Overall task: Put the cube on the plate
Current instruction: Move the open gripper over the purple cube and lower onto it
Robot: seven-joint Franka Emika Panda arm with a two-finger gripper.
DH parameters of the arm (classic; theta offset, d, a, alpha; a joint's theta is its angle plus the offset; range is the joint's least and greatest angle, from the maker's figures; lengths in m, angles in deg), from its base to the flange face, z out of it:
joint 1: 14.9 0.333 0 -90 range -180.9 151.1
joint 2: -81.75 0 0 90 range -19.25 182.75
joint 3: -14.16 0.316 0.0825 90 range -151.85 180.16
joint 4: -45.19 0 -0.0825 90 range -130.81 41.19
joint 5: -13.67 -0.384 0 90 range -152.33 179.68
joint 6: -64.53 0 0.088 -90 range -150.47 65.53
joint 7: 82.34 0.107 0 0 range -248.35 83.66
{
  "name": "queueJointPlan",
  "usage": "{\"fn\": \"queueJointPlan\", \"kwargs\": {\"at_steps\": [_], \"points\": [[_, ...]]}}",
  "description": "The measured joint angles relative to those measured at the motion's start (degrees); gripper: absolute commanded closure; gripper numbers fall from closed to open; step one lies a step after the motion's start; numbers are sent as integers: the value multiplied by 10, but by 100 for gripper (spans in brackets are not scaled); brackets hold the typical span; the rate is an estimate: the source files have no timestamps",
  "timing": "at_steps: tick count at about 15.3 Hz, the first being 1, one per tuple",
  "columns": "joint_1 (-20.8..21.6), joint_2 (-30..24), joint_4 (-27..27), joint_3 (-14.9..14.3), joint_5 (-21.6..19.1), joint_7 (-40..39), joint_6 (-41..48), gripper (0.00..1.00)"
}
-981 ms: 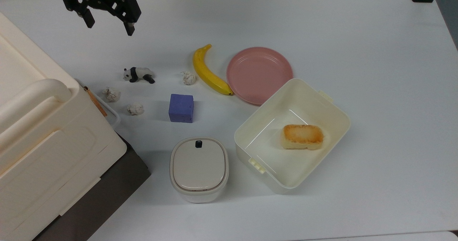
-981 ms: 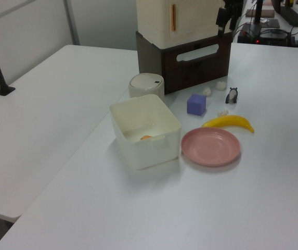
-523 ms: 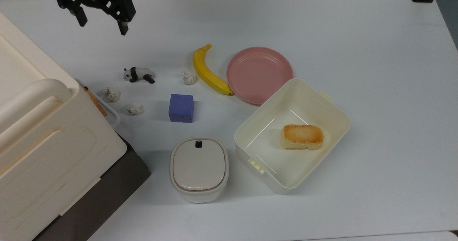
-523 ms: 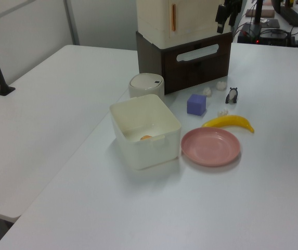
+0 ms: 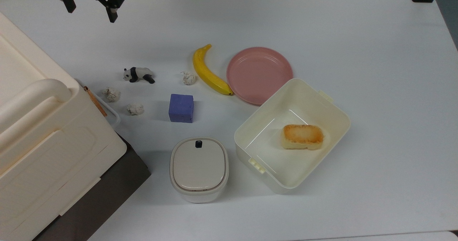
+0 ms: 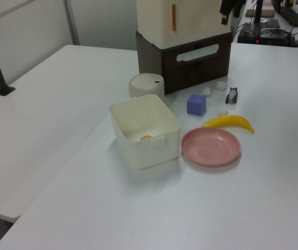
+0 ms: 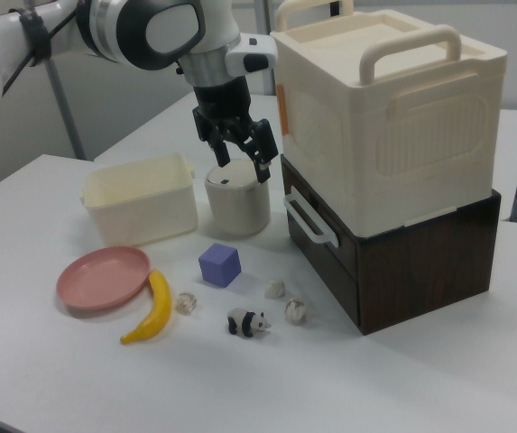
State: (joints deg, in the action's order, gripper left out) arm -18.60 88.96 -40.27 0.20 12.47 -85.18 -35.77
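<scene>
The blue-purple cube (image 5: 181,107) (image 6: 196,104) (image 7: 219,265) rests on the white table, left of the banana in the top view. The pink plate (image 5: 259,74) (image 6: 210,147) (image 7: 104,277) lies bare, touching the cream tub's corner in the top view. My gripper (image 5: 90,9) (image 7: 244,163) hangs high above the table at the top view's upper left, far from the cube, open with nothing between its fingers.
A banana (image 5: 209,72) lies between cube and plate. The cream tub (image 5: 323,100) holds a toasted bread piece (image 5: 302,136). A lidded round container (image 5: 199,168), a panda figure (image 5: 138,74), three crumpled white balls and a large cream box on a dark base (image 7: 393,153) stand around.
My gripper has risen and drifted toward the top view's upper left, away from the table objects. Nothing on the table has moved.
</scene>
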Motion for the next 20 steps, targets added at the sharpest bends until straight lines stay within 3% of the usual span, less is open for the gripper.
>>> {"fn": "queueJointPlan", "kwargs": {"at_steps": [7,12,14,17,20], "points": [[-12,-46,7,-3,-8,-20,160,0],[-32,-64,-1,-2,-31,-23,172,0],[-30,-63,-17,1,-32,-23,152,0],[-20,-60,-83,13,-33,-17,48,0],[-17,-48,-154,51,-33,-11,-59,0]]}}
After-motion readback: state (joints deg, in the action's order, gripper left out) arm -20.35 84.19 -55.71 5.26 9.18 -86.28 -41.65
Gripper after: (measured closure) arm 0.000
